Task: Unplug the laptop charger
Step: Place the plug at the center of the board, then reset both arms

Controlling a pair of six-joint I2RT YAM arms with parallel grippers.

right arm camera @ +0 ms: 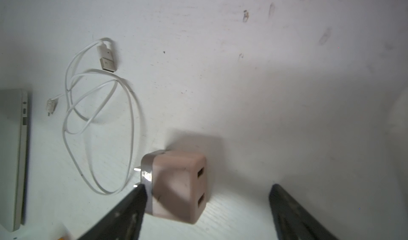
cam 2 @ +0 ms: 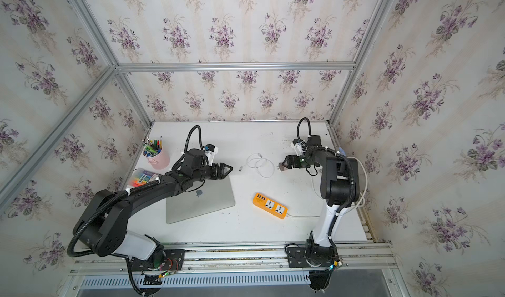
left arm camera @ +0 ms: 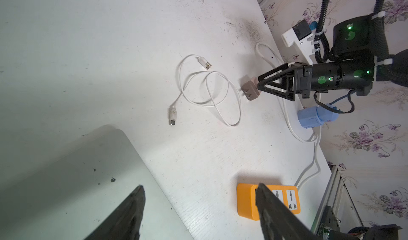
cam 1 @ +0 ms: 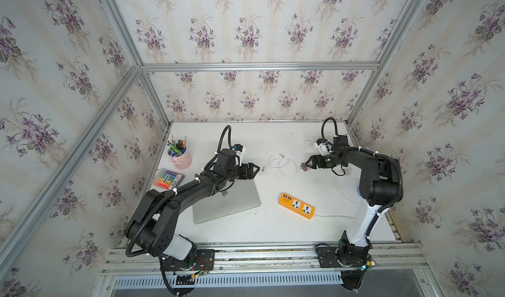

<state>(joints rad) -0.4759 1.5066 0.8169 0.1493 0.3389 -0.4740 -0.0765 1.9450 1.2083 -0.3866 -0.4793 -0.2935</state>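
Note:
The laptop charger's pinkish-beige cube [right arm camera: 178, 186] lies on the white table, just inside one finger of my right gripper [right arm camera: 207, 188], which is open with a wide gap to the other finger. Both top views show the cube [cam 1: 304, 167] [cam 2: 281, 167] at that gripper's [cam 1: 308, 165] tips. Its thin white cable [cam 1: 282, 164] [left arm camera: 209, 91] lies looped beside it, both ends free. My left gripper [left arm camera: 199, 186] [cam 1: 257, 168] is open and empty, hovering over the far right corner of the shut silver laptop [cam 1: 232, 202] [left arm camera: 66, 172].
An orange power strip [cam 1: 296, 205] [left arm camera: 247, 201] lies right of the laptop, its thicker white cord [cam 1: 341, 192] running to the right edge. A pink pen cup [cam 1: 181, 157] and a case of highlighters [cam 1: 169, 179] stand at the left. A blue connector [left arm camera: 315, 117] lies by the table's right edge, beyond my right wrist.

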